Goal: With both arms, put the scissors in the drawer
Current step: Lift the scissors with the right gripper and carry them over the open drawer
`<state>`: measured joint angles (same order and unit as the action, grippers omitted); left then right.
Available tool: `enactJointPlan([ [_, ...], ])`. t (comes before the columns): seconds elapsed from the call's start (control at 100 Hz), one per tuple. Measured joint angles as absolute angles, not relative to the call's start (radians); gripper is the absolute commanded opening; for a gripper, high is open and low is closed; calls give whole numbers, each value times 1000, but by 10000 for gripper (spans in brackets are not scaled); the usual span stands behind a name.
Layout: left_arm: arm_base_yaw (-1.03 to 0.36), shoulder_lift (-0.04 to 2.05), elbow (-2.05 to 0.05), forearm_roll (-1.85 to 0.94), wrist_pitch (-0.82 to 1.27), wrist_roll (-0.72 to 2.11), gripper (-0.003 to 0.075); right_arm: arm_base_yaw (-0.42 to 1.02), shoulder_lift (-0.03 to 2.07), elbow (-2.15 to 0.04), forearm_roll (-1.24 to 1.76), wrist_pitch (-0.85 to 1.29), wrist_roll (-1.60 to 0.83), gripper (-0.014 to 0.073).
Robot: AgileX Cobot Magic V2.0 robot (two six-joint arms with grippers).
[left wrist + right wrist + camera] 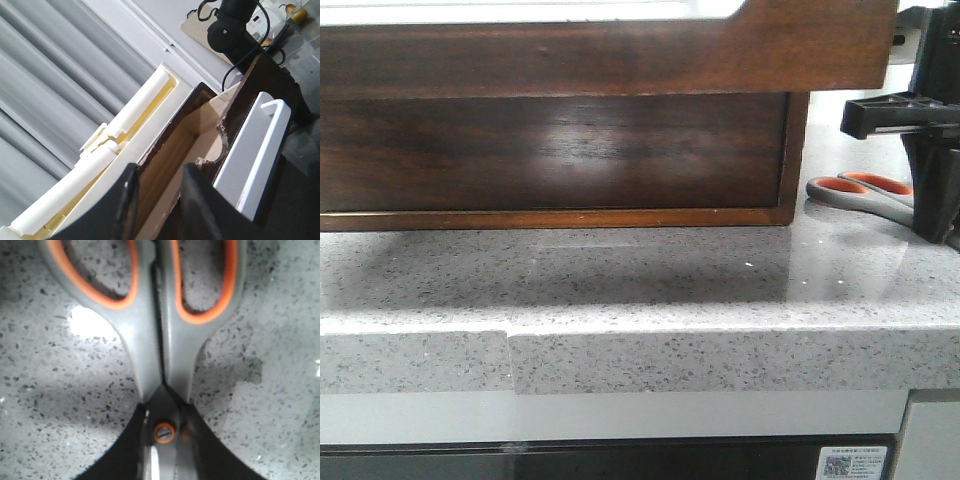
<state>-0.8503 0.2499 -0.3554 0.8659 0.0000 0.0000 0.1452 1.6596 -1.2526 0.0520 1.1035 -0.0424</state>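
Note:
The scissors (pixel 855 190) lie flat on the speckled counter at the right, grey handles with orange-lined loops toward the cabinet. In the right wrist view the scissors (pixel 155 340) fill the frame. My right gripper (pixel 165 440) is shut on them at the orange pivot dot, one finger against each side. In the front view the right gripper (pixel 932 230) stands upright over the blades and hides them. The drawer (pixel 620 50) is pulled out toward the camera across the top, its cut-out showing white. My left gripper (pixel 162 175) grips a wooden edge of the drawer (pixel 200 125) between its narrowly spaced fingers.
Below the drawer is a taller dark-brown drawer front (pixel 550 150). The grey counter (pixel 620 270) ends in a front edge (pixel 620 360) close to the camera. The left wrist view shows a cream plastic piece (pixel 145 110), a white tray (pixel 255 155) and the black right arm (pixel 230 25).

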Motion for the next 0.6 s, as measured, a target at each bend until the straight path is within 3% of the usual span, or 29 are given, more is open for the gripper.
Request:
enactJointPlan([
  [0.31, -850, 250, -355, 862, 0, 0, 185, 145, 1642, -1250, 59, 1110, -42, -67],
  [0.6, -850, 250, -355, 858, 0, 0, 185, 145, 1423, -1248, 59, 1109, -40, -67],
])
